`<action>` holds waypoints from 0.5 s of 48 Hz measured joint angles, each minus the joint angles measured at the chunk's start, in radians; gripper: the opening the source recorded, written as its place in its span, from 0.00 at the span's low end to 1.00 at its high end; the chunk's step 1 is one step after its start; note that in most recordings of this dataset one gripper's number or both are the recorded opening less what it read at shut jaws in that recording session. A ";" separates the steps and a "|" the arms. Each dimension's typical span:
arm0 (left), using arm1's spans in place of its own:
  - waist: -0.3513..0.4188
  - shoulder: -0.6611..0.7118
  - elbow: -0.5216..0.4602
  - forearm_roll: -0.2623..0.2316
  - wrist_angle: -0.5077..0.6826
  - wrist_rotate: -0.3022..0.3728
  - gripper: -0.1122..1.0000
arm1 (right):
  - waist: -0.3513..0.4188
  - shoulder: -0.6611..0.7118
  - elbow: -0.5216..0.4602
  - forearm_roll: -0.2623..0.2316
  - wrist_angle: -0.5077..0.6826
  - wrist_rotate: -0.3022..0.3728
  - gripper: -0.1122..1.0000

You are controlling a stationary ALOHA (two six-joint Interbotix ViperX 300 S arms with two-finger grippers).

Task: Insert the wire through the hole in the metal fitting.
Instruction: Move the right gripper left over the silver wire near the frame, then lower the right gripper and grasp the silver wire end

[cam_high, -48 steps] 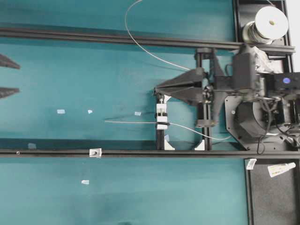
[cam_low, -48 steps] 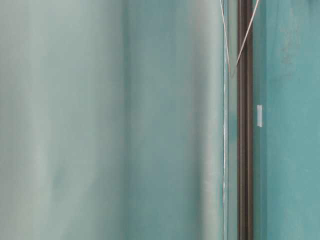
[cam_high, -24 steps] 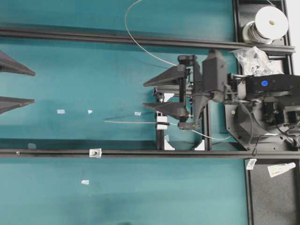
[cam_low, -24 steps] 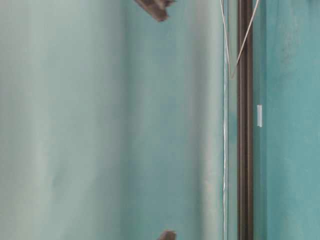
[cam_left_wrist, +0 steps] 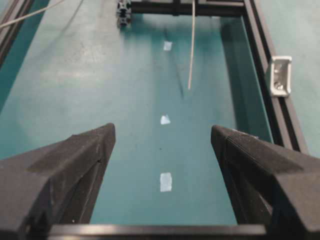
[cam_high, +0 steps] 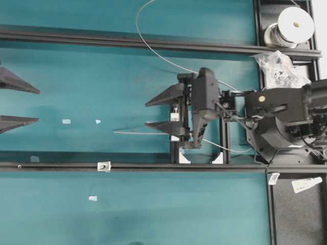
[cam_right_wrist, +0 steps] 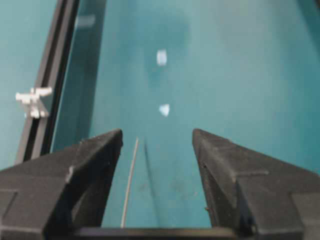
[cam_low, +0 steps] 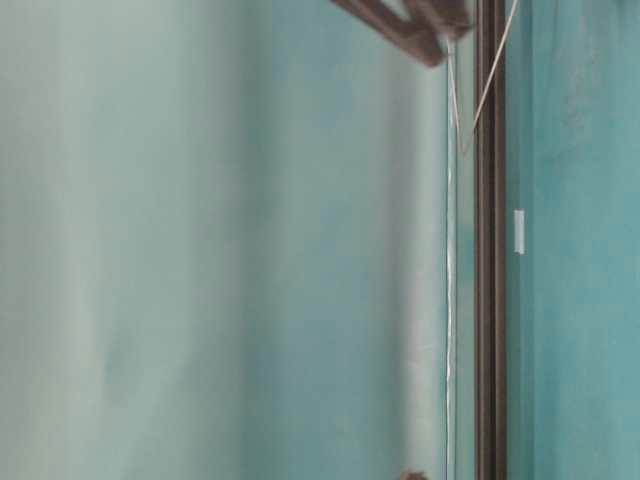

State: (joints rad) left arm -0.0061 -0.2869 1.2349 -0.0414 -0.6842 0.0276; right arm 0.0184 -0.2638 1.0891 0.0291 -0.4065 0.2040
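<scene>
Overhead, right gripper: its two black fingers stand wide apart and point left over the teal surface; nothing is between them.
Overhead, left gripper: only the finger ends show at the left edge, spread wide, holding nothing.
Overhead, wire: a thin silver-grey line curving from the top edge down toward the right arm; its straight free end lies level, tip pointing left, just below the right gripper's lower finger.
Overhead, metal fitting: a tiny silvery piece sitting on the lower black rail, well apart from the wire's tip and from both grippers.
Overhead, spool: at the top right corner.
Table-level: mostly blurred teal; a dark finger juts in at the top, and the thin wire runs along beside a dark rail.
Left wrist, fingers: wide, empty; the wire's free end points toward the camera, with the fitting on the rail at right.
Left wrist, tape scraps: small white bits lying between the fingers.
Right wrist, fingers: wide, empty; the wire's end lies on the surface between them, nearer the left one, touching neither. The fitting sits on the rail at left; its hole cannot be made out.
</scene>
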 measured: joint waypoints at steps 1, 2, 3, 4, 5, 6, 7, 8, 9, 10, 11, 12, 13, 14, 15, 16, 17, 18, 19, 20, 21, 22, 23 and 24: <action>-0.002 0.006 0.000 0.000 -0.005 0.000 0.89 | 0.002 0.008 0.000 0.000 0.002 0.006 0.71; -0.002 0.012 0.000 0.002 -0.006 0.000 0.89 | 0.003 0.017 -0.003 0.000 0.002 0.011 0.71; -0.002 0.018 -0.002 0.000 -0.009 0.000 0.89 | 0.003 0.025 -0.003 0.000 0.002 0.015 0.71; -0.002 0.023 -0.003 0.000 -0.011 0.000 0.89 | 0.003 0.031 -0.005 0.000 0.002 0.021 0.71; -0.002 0.028 -0.005 0.000 -0.012 0.000 0.89 | 0.005 0.038 -0.006 0.000 0.002 0.028 0.71; -0.002 0.034 -0.005 0.000 -0.012 0.000 0.89 | 0.008 0.044 -0.006 0.000 0.002 0.031 0.71; -0.002 0.037 -0.006 0.000 -0.014 0.000 0.89 | 0.008 0.049 -0.008 0.000 0.002 0.035 0.71; -0.002 0.040 -0.006 0.002 -0.014 0.000 0.89 | 0.009 0.054 -0.009 0.000 0.002 0.038 0.71; -0.002 0.043 -0.008 0.000 -0.014 0.000 0.89 | 0.012 0.060 -0.009 0.000 0.002 0.040 0.71; -0.002 0.046 -0.008 0.002 -0.014 0.000 0.89 | 0.015 0.063 -0.009 0.000 0.002 0.040 0.71; -0.002 0.048 -0.008 0.000 -0.015 0.000 0.89 | 0.017 0.066 -0.009 0.000 0.002 0.040 0.71; -0.002 0.049 -0.008 0.000 -0.014 0.000 0.89 | 0.020 0.069 -0.011 0.000 0.002 0.041 0.70; -0.002 0.052 -0.009 0.002 -0.015 0.000 0.89 | 0.025 0.074 -0.011 0.000 0.000 0.041 0.70; -0.002 0.052 -0.011 0.002 -0.015 0.000 0.89 | 0.029 0.080 -0.011 0.000 0.000 0.041 0.69; -0.002 0.054 -0.011 0.000 -0.015 0.000 0.89 | 0.032 0.086 -0.012 0.000 0.000 0.041 0.68; -0.002 0.055 -0.012 0.000 -0.014 0.000 0.89 | 0.037 0.091 -0.012 0.000 0.000 0.041 0.67; -0.002 0.055 -0.014 0.000 -0.014 0.000 0.89 | 0.040 0.095 -0.014 0.000 -0.002 0.041 0.66; -0.002 0.055 -0.014 0.000 -0.014 0.000 0.89 | 0.044 0.101 -0.015 0.000 -0.002 0.041 0.66; -0.002 0.055 -0.015 0.000 -0.014 0.000 0.89 | 0.046 0.106 -0.018 0.000 -0.002 0.041 0.65; -0.002 0.055 -0.015 0.000 -0.014 0.000 0.89 | 0.049 0.112 -0.021 0.000 -0.003 0.041 0.63; -0.002 0.055 -0.017 0.000 -0.015 0.000 0.89 | 0.051 0.118 -0.023 0.000 -0.003 0.043 0.62; -0.002 0.057 -0.017 0.000 -0.015 0.000 0.89 | 0.054 0.127 -0.028 0.000 -0.003 0.043 0.61; -0.002 0.057 -0.017 0.000 -0.015 0.000 0.89 | 0.057 0.135 -0.031 0.000 -0.003 0.044 0.59; -0.002 0.055 -0.017 0.000 -0.015 0.000 0.89 | 0.058 0.141 -0.032 0.000 -0.003 0.048 0.59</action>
State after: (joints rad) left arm -0.0077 -0.2316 1.2180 -0.0414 -0.6995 0.0276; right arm 0.0767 -0.1227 1.0569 0.0291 -0.4096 0.2516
